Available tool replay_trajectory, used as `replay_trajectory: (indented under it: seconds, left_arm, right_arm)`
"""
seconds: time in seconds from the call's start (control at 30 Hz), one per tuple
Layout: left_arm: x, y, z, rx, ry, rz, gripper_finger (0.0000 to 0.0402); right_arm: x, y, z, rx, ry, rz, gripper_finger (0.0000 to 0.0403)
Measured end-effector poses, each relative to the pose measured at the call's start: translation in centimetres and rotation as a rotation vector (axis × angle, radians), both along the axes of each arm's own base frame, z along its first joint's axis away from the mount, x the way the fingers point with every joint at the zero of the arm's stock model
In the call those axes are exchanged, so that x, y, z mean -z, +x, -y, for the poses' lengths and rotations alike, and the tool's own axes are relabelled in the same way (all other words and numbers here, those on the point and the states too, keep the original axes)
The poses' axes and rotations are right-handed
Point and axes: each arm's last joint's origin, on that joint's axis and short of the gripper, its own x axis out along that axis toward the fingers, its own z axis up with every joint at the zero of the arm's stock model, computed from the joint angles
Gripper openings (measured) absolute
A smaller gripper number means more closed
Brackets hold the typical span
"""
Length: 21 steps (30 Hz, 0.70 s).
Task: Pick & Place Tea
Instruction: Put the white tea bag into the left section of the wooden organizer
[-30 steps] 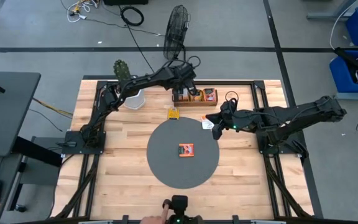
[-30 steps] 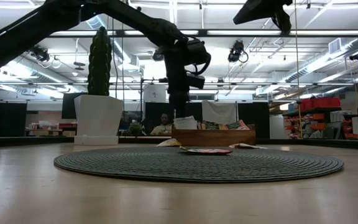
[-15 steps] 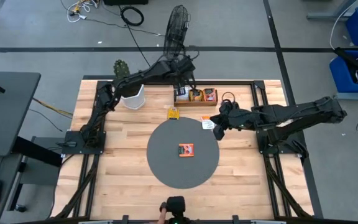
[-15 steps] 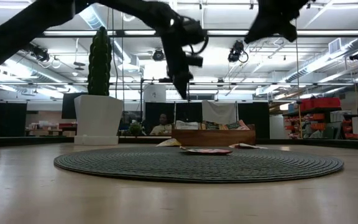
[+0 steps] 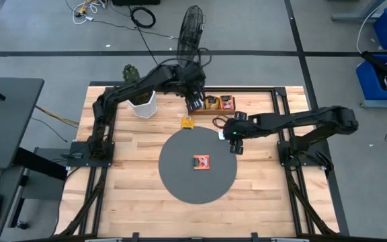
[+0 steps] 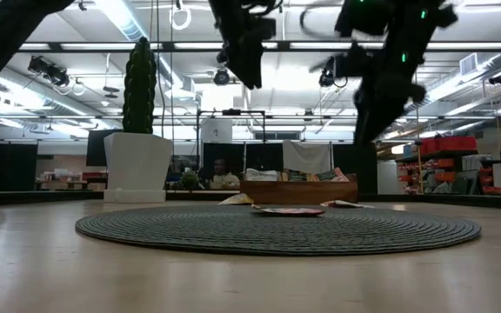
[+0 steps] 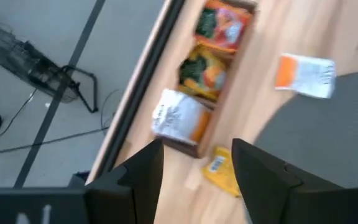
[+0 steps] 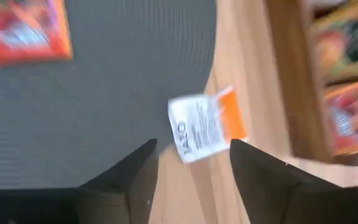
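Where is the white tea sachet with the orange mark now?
In the high view, the white sachet lies at the round mat's far right edge, below the right gripper, near the wooden tray.

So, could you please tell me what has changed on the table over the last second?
The right end effector moved toward the round mat, and now hangs open over the white and orange sachet at its edge. The left end effector lifted from the wooden tray, open and holding nothing. The red-orange sachet on the mat and the yellow sachet stayed put.
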Motion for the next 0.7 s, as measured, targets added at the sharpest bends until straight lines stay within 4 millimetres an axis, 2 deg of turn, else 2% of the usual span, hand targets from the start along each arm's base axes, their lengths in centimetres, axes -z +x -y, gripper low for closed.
replay_trajectory:
  seconds: [0.13, 0.27, 0.7]
  left_arm:
    - [-0.4, 0.2, 1.9, 0.026, -0.010, 0.000, 0.0195]
    - [-0.2, 0.3, 3.2, 0.044, -0.024, -0.024, 0.0195]
    - [-0.1, 0.6, 4.4, 0.027, -0.048, -0.010, 0.0194]
  right_arm:
    - [3.5, -0.3, 0.5, 0.012, 0.025, -0.083, 0.0213]
    - [5.7, -0.6, 0.5, 0.000, 0.028, -0.069, 0.0207]
    - [7.9, -1.4, 1.7, 0.020, 0.076, 0.025, 0.0186]
